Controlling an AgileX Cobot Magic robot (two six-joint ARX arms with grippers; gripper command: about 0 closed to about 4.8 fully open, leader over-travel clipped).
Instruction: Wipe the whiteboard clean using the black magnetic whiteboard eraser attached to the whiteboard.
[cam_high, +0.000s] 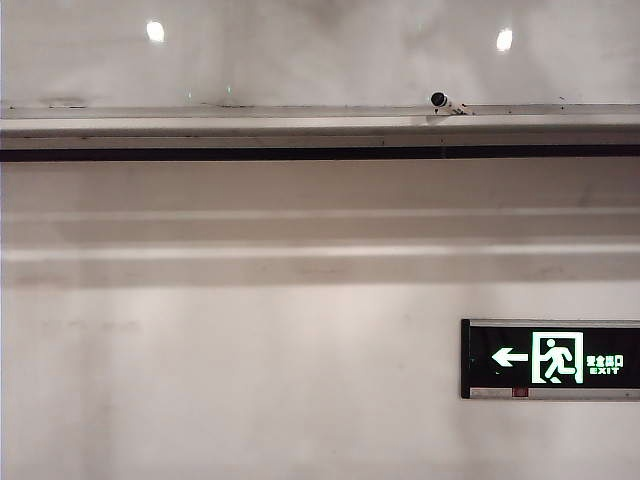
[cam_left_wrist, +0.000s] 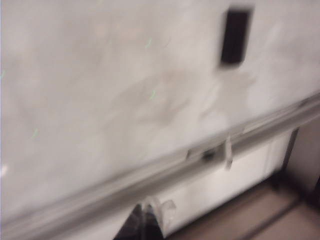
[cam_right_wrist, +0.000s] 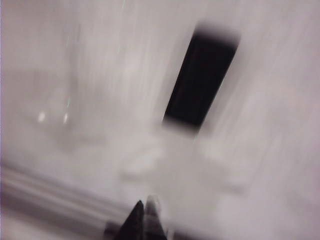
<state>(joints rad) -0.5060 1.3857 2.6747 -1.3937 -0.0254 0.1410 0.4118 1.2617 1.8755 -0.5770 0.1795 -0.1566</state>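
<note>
- Glossy white board (cam_left_wrist: 110, 90) fills both wrist views; faint grey smears remain near its pale rail (cam_left_wrist: 165, 172), so it is judged not yet clean.
- Black eraser (cam_right_wrist: 200, 80) sits on the board above the rail, untouched, well apart from both grippers.
- Right gripper (cam_right_wrist: 145, 220), jaws together and empty, points at the board below the eraser; it must open before closing across the eraser's narrow sides.
- Left gripper (cam_left_wrist: 145, 220), jaws together, empty, hangs below the rail.
</note>
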